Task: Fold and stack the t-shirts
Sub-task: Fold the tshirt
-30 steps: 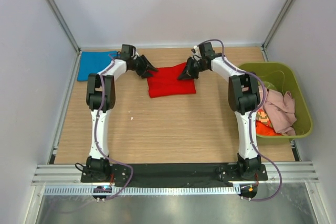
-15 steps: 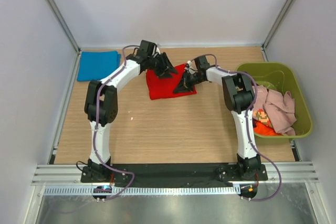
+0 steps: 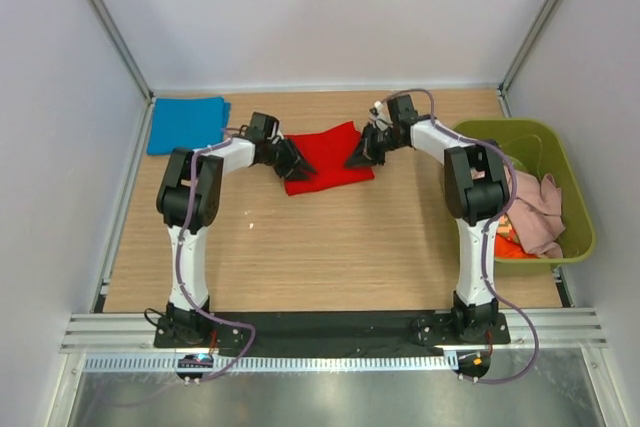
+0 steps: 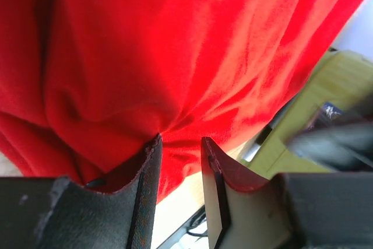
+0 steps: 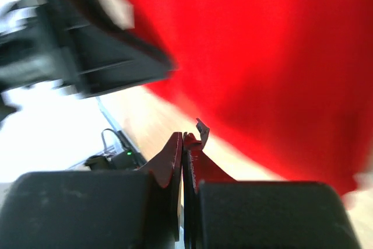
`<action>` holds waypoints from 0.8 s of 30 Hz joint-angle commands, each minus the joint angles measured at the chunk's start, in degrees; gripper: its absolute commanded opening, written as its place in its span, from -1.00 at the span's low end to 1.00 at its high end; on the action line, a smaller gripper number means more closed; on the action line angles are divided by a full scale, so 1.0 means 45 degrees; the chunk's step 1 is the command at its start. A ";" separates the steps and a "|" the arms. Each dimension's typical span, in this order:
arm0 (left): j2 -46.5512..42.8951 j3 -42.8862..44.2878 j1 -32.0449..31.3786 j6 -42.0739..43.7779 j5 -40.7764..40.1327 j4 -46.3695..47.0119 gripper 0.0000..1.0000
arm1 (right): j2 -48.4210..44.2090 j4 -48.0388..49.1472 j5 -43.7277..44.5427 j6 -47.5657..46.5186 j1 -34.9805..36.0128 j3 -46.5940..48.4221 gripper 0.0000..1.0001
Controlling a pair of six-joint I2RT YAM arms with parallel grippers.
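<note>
Top external: olive bin (image 3: 583,209) at right edge of surface (image 3: 330,247) holds pink t-shirt (image 3: 535,209) and orange t-shirt (image 3: 510,249); left jaws part open at red t-shirt (image 3: 325,159), right jaws pressed together.

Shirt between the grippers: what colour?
Plain bright red; the shirt shows best in the top external view.

Bright, even light with soft shadows keeps the overhead view sharp, while the right wrist view is a blurred close-up, white glare blowing out behind the saturated red t-shirt (image 4: 175,56).
</note>
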 commanded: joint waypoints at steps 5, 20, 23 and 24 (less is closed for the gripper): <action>-0.0271 -0.0999 0.0694 0.2063 -0.0675 -0.1373 -0.29 | 0.1740 0.0583 0.0948 -0.0687 -0.0766 -0.1558 -0.95; -0.1289 0.2496 0.0715 0.1114 0.0183 -0.1107 -0.17 | 0.0429 0.2628 0.0444 0.2453 0.0033 0.1506 -0.93; -0.0292 0.3122 0.0831 0.0603 0.0222 -0.0384 -0.18 | 0.1912 0.3665 0.0462 0.3645 0.0424 0.2794 -0.92; 0.0000 0.3201 0.0870 0.0331 0.0242 -0.0247 -0.18 | 0.2264 0.3880 0.0443 0.3899 0.0502 0.3068 -0.92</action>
